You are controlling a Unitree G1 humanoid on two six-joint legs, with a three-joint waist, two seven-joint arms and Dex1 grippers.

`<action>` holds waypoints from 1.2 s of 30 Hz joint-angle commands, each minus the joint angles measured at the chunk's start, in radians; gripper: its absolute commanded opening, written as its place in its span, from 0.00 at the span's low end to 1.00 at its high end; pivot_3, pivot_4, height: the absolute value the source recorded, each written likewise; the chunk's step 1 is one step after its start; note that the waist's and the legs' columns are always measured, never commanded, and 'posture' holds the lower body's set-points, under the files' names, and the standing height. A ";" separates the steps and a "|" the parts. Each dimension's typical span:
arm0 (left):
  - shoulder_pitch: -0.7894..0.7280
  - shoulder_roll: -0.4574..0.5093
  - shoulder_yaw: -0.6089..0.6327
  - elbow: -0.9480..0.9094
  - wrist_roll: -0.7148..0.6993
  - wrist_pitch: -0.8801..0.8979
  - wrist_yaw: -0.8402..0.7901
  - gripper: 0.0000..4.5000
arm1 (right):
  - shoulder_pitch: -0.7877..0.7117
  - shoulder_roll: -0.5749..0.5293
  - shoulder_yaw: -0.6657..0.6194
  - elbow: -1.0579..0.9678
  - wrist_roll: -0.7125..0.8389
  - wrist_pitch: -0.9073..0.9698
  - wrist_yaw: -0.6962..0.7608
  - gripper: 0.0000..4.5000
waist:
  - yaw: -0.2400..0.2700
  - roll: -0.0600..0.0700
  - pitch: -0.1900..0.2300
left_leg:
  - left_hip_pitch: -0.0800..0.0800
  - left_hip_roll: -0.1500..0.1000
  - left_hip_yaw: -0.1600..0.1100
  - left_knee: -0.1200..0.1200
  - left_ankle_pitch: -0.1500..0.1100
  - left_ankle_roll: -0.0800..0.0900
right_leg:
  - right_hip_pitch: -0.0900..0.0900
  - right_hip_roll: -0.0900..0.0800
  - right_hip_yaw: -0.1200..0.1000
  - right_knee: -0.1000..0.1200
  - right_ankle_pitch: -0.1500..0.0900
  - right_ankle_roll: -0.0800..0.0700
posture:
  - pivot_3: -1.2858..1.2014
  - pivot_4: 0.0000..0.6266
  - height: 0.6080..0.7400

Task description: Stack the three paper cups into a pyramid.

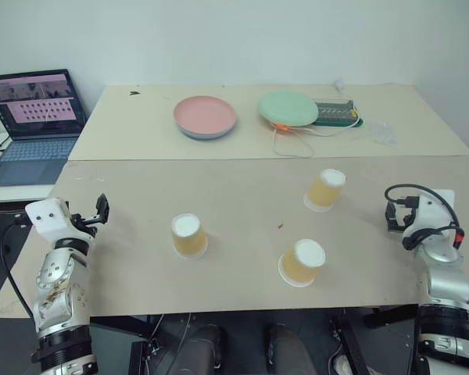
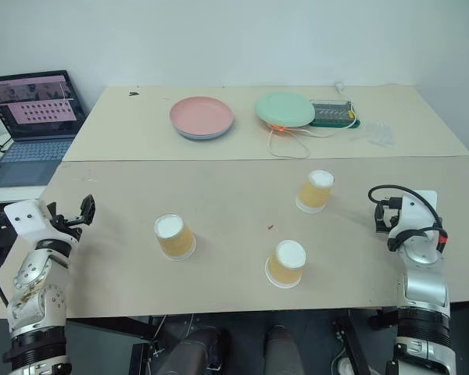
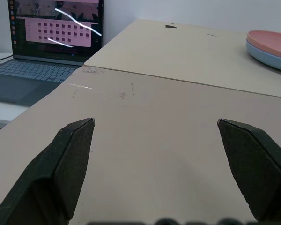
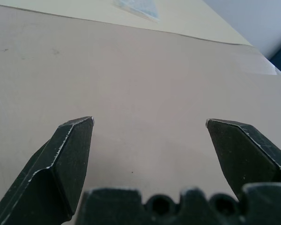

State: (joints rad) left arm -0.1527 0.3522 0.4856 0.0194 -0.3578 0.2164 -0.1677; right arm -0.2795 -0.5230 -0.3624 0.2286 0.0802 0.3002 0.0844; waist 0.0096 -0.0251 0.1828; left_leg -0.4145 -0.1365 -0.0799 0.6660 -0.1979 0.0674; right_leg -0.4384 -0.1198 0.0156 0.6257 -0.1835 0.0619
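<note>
Head view: front table (image 1: 242,273) mostly bare, near edge runs just below the cups, open surface on both flanks. Three paper cups stand apart, upside down, flat white ends up: left cup (image 1: 188,236), front cup (image 1: 302,262), back cup (image 1: 326,189). No stacking yet. Rear table holds pink plate (image 1: 205,116), green plate (image 1: 288,108), a white cable (image 1: 293,145) and a clear plastic bit (image 1: 382,131), all well behind the cups. Laptop (image 1: 33,125) off the left side on a separate surface.

Left gripper (image 1: 102,209) sits at the table's left edge, left cup well apart to its right. Right gripper (image 1: 391,216) at the right edge, back cup nearest, still well apart.

Left wrist view: fingers (image 3: 70,159) spread wide, nothing between, bare tabletop ahead, laptop and pink plate at the far sides.

Right wrist view: fingers (image 4: 65,159) spread wide, empty, bare tabletop ahead, plastic bit far off.
</note>
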 commanded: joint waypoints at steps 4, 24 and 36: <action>-0.012 0.187 -0.063 -0.228 -0.299 0.252 -0.357 1.00 | 0.041 -0.074 -0.055 -0.028 0.038 -0.031 0.091 1.00 | 0.001 0.000 0.001 | -0.001 0.000 0.000 0.000 0.000 0.000 | 0.000 0.000 0.000 0.000 0.000 0.000 | 0.52 0.24 0.83; -0.002 0.574 -0.159 -0.566 -0.669 0.610 -0.737 1.00 | 0.457 -0.491 -0.163 -0.422 0.477 0.161 1.015 1.00 | -0.015 0.010 0.002 | 0.002 0.011 0.005 -0.006 -0.001 -0.003 | 0.001 0.005 0.000 -0.003 -0.007 -0.001 | 0.52 0.24 0.83; -0.048 0.599 -0.296 -0.548 -0.428 0.431 -0.835 1.00 | 0.281 -0.517 0.019 -0.595 0.606 0.271 1.092 1.00 | -0.009 0.009 0.003 | -0.001 0.013 0.006 -0.006 -0.003 -0.004 | -0.001 -0.006 -0.005 -0.007 -0.008 -0.006 | 0.52 0.24 0.83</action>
State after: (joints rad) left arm -0.1825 0.9490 0.1916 -0.5305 -0.8211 0.7002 -0.9875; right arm 0.0249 -1.0462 -0.3485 -0.3328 0.6444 0.5545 1.1623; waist 0.0009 -0.0165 0.1860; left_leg -0.4162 -0.1238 -0.0736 0.6603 -0.2008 0.0638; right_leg -0.4390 -0.1261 0.0105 0.6174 -0.1901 0.0579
